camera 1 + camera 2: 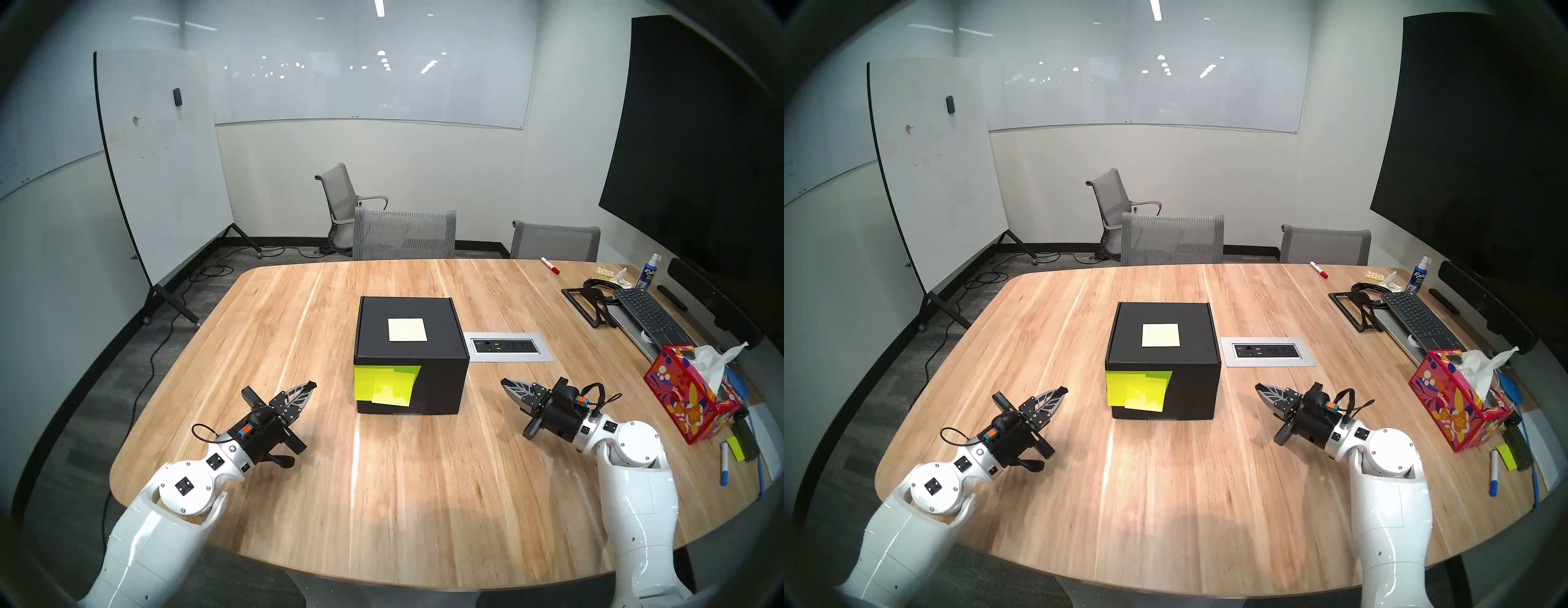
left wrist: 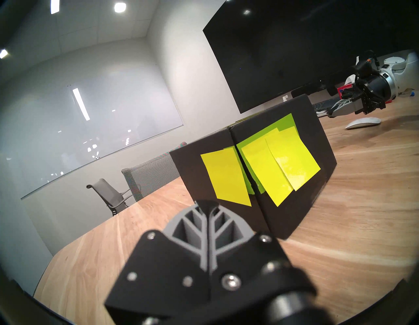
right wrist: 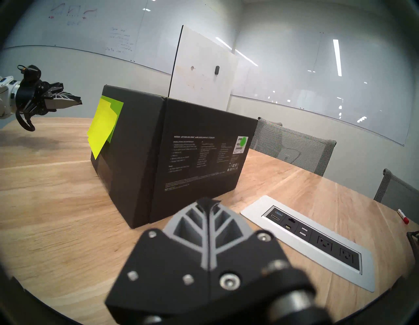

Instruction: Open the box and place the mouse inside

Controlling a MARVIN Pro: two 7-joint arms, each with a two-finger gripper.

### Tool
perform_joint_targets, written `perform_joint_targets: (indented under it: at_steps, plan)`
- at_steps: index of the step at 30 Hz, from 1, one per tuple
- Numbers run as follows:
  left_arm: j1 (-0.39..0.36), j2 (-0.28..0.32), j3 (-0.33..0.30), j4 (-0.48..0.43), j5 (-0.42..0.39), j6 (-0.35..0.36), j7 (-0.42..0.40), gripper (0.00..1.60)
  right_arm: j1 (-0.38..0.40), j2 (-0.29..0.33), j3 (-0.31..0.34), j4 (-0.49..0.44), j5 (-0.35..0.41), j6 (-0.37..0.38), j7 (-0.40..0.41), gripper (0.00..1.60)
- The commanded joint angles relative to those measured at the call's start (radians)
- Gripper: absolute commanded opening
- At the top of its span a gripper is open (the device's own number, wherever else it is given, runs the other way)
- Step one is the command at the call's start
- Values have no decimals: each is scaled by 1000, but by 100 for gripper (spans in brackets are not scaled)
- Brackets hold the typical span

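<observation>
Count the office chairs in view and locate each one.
3. The first chair is pushed up to the table, behind the box; the second chair sits at its far edge further right; the third chair stands apart near the back wall. More may be hidden.

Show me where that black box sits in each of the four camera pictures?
Head stereo left: the black box stands mid-table, at picture centre.
Head stereo right: box slightly left of centre.
Left wrist: box right of centre, tilted, seen corner-on.
Right wrist: box at centre, printed side facing.
Shared landmark: the yellow sticky notes on its front face.
</observation>
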Motion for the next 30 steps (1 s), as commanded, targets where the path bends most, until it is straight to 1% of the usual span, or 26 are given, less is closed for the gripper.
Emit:
perform_joint_targets:
  at_steps: [1, 5, 20, 30]
  plan:
    - [-7, 7, -2, -9, 3, 0, -5, 0, 6, -5, 0, -16, 8, -3, 1, 0]
    - [-14, 6, 2, 0, 8, -2, -9, 0, 4, -6, 0, -18, 9, -3, 2, 0]
    - [-85, -10, 36, 48, 30, 8, -23, 0, 0, -9, 6, -19, 7, -5, 2, 0]
    - [-105, -8, 45, 70, 31, 4, -37, 0, -3, -12, 13, -20, 6, -8, 6, 0]
